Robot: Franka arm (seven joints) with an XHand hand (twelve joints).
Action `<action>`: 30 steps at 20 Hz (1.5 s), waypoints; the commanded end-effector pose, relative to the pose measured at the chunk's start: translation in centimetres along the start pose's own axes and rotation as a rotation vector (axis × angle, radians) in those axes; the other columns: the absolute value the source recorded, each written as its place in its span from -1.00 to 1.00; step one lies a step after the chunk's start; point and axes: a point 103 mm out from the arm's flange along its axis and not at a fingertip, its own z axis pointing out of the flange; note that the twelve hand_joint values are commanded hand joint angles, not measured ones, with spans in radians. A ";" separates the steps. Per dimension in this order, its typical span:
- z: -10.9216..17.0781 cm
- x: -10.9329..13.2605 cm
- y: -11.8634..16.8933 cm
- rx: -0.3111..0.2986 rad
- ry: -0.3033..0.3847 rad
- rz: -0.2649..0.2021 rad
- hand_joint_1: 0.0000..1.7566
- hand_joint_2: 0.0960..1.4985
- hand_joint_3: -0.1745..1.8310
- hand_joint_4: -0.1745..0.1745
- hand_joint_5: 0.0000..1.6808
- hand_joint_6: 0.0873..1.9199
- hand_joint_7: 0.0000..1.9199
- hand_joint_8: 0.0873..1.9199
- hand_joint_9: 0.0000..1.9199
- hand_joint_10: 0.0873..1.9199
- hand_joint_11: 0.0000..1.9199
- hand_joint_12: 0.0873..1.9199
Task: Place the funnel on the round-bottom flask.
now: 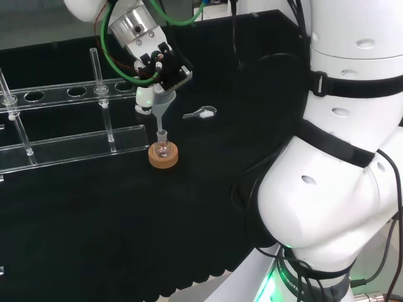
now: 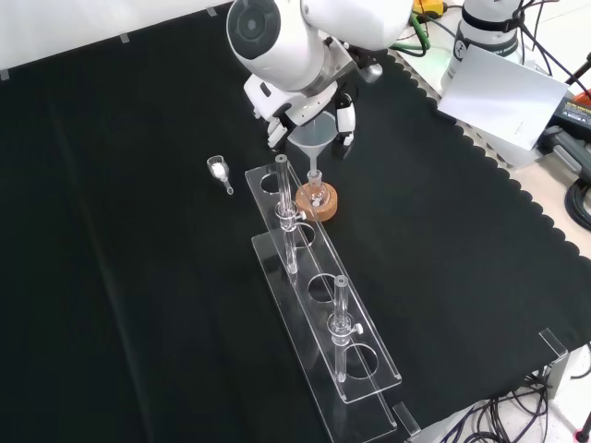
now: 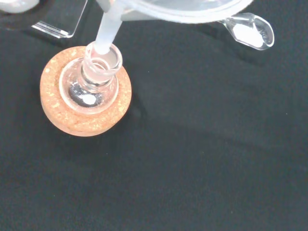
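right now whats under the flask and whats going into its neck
The flask sits on a cork ring on the black cloth. The funnel, held by the hand, has its stem tip at the neck opening. The cloth under the ring is covered.

Black cloth covers the bench, scalloped hem along its right edge in the front view. Past that edge, cables and a grey box.
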 end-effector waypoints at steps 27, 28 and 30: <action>2.8 -1.0 2.1 -0.010 0.038 -0.104 -0.18 -0.20 -0.28 -0.42 -0.33 -0.03 -0.13 0.03 0.22 -0.21 -0.36 0.29; 2.9 -1.0 2.2 -0.009 0.038 -0.104 -0.18 -0.20 -0.28 -0.42 -0.33 -0.03 -0.13 0.03 0.22 -0.21 -0.36 0.29; 3.0 -0.9 2.3 -0.006 0.034 -0.103 -0.18 -0.20 -0.28 -0.42 -0.33 -0.03 -0.13 0.03 0.22 -0.21 -0.36 0.29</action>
